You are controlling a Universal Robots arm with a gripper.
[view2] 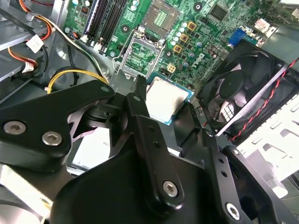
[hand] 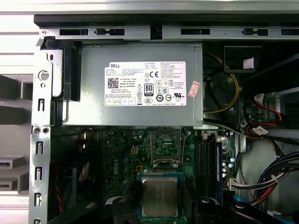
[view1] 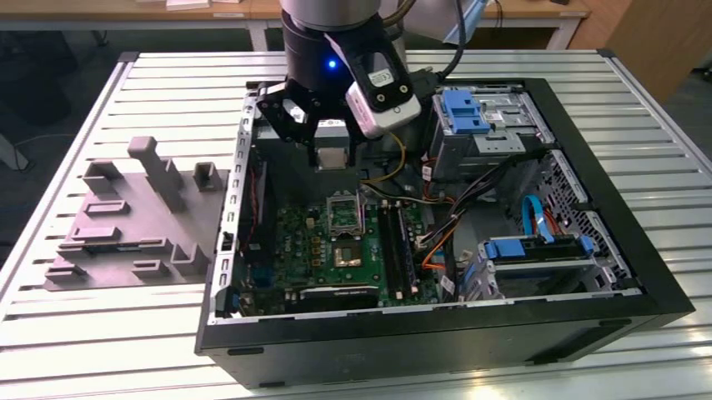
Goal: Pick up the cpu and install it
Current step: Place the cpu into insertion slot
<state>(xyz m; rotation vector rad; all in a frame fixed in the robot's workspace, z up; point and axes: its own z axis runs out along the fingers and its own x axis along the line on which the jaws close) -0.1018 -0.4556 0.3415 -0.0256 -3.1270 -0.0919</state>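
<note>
1. Currently the gripper (view1: 330,150) is clamped on the cpu (view1: 330,157), which hangs in the air inside the open computer case (view1: 623,250), above the green board (view1: 333,250).
2. Seen in both wrist views, the cpu (hand: 160,196) lies flat with its pale metal top facing up toward the cameras. It looks close to square, so I cannot tell a long axis. In the first wrist view its edges run parallel to those of the socket (hand: 164,147).
3. Black fingers (view2: 142,116) press on 2 opposite sides of the cpu (view2: 166,99), and the gripper (view2: 164,105) is closed on it.
4. The cpu's top is a smooth, dull silver-grey plate on a thin green-edged base.
5. The socket (view2: 140,53) is a metal-framed rectangle on the board with its inside exposed. The cpu is near it and not seated in it.
6. A grey sheet-metal power-supply box (hand: 140,56) with a white label fills 1 end of the case, next to the socket.
7. A black round fan (view2: 238,93) with a red and black wire sits just beside the gripper in the second wrist view, and yellow cables (view2: 74,77) curve past on the other side.
8. Long dark memory slots (hand: 208,163) run along the board beside the socket.
9. On the exterior view's left, a grey moulded tray (view1: 133,217) with upright posts rests on the slatted metal table (view1: 112,333), outside the case.
10. Blue plastic drive brackets (view1: 462,112) sit on the exterior view's right.
</note>
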